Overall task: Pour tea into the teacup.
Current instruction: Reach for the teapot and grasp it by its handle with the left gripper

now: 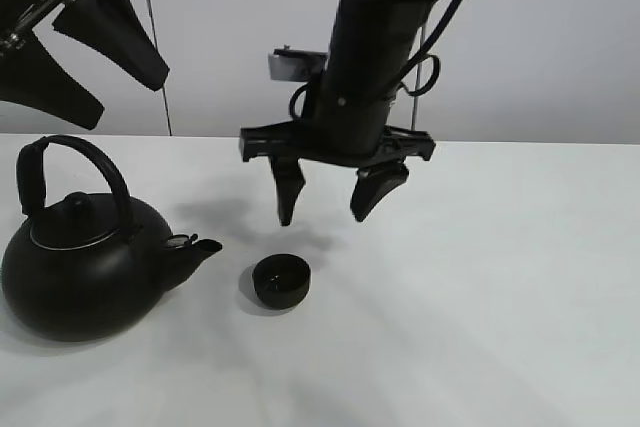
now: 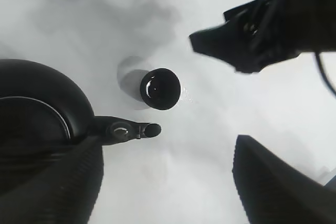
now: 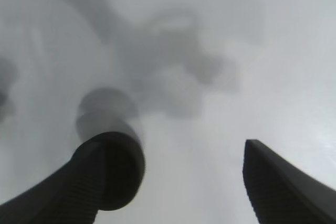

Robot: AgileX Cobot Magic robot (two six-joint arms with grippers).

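1. Overhead, in the exterior high view, the teacup point(image 1: 280, 280) is seen upright on the white surface point(image 1: 480, 297), low in the frame and slightly left of centre. It is set near the spout point(image 1: 200, 246) of the kettle point(image 1: 85, 262), which fills the lower left.
2. The right end effector point(image 1: 322, 215) is hung above the surface at the centre of the frame, just behind the teacup. Its fingers are spread wide and nothing is held.
3. The left end effector point(image 1: 128, 97) is raised in the upper left corner, above the kettle. Its fingers are parted and nothing is gripped.
4. In the left wrist view, the teacup point(image 2: 160, 88) is shown from above, close to the tip of the spout point(image 2: 131, 129) but apart from it. The left end effector point(image 2: 168, 150) is seen with its fingers point(image 2: 273, 187) far apart and nothing held between them. The right end effector point(image 2: 247, 45) is seen blurred beyond the teacup.
5. In the right wrist view, the right end effector point(image 3: 184, 150) is shown wide open. Only the shadowed surface point(image 3: 210, 35) and part of the teacup are seen between its fingers point(image 3: 110, 171).
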